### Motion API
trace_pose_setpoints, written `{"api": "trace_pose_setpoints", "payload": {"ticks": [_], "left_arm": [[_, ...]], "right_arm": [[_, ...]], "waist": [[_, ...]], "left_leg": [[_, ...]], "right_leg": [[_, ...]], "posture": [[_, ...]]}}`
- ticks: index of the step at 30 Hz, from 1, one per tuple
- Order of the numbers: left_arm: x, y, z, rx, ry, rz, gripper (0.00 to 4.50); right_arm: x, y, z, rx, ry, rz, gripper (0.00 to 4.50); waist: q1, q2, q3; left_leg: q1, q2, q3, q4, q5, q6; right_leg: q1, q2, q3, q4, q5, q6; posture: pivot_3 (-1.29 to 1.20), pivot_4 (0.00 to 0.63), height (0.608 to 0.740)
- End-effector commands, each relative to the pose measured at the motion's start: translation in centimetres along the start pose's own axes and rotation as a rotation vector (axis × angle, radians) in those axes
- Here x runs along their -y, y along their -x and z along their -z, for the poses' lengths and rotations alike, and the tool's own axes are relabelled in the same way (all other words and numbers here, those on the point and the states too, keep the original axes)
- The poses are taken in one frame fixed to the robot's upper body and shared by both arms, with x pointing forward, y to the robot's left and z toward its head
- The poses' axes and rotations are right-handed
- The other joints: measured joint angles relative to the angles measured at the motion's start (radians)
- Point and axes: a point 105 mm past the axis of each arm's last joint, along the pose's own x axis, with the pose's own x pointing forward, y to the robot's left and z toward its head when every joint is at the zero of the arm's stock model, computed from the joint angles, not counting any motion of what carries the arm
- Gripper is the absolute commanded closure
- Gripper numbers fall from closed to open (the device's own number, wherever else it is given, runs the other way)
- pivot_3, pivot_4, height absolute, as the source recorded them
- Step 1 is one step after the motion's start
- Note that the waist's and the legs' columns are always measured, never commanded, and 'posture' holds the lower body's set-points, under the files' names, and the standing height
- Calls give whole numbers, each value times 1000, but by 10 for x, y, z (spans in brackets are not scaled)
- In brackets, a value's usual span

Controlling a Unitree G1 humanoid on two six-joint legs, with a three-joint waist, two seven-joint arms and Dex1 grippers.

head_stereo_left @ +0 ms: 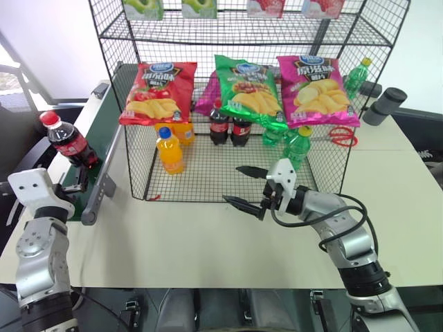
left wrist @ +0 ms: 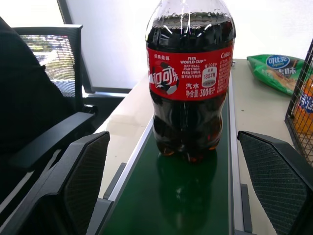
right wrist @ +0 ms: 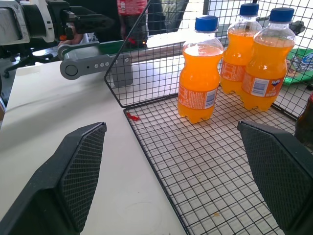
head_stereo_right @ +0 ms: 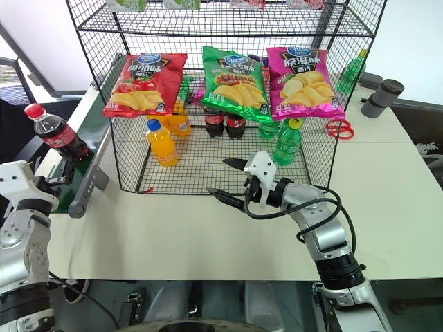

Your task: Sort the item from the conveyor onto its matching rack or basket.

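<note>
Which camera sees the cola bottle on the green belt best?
The left wrist view: the cola bottle stands close and upright on the conveyor, its red label readable, between the open left pincer fingers. Both eye views show it small at the left edge, red cap included. The right wrist view catches just part of it behind the rack.

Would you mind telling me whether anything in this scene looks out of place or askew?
The cola bottle stands on the conveyor, apart from the other cola bottles inside the rack; it leans in the head views. Red scissors lie on the table beside the rack. Nothing looks spilled or damaged.
</note>
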Motion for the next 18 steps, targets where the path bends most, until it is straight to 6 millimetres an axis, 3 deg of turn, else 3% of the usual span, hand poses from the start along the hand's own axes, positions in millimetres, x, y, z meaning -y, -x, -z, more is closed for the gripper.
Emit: {"api": "trace_pose_setpoints", "payload": {"ticks": [1, 18], "left_arm": [[-5, -2, -24, 87, -17, -13, 0], [-5, -1, -35, 126, -33, -10, 0]], "right_arm": [[-4, -1, -10, 34, 23, -14, 22], [-7, -2, -7, 26, 18, -19, 22]], "waist": [[0, 0, 0], [-1, 0, 0]], "left_leg": [[0, 0, 0, 0, 0, 0], [0, -1, 0, -1, 0, 0]], "right_leg": [[0, 0, 0, 0, 0, 0], [0, -2, -1, -1, 0, 0]], "posture": [[0, 150, 734], [0, 150, 734]]}}
